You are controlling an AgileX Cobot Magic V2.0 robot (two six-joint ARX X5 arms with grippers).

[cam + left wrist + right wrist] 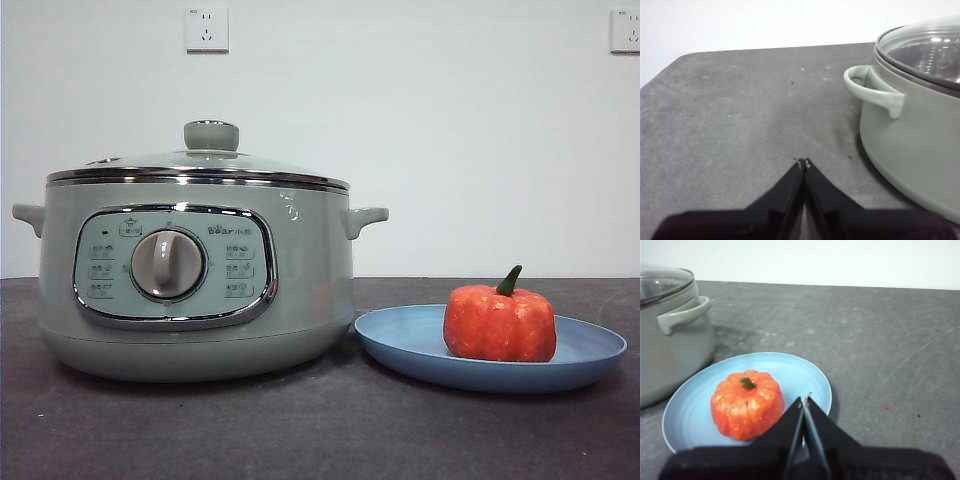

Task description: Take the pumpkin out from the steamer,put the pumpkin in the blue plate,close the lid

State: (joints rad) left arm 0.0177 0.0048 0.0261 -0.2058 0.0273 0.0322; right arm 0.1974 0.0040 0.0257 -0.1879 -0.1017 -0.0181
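The left claw (804,162) hangs over bare grey tabletop (740,115), its jaws pressed together. Beside it stands the steamer (912,150), one side handle (875,90) facing out, the lid (925,47) seated on top.

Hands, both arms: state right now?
Left hand: closed, holding nothing, over bare table beside the steamer.
Right hand: closed, holding nothing, above the blue plate near the pumpkin.

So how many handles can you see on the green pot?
2. One handle sticks out from one side of the steamer, and the other handle from the side nearest the blue plate. The lid has a knob too.
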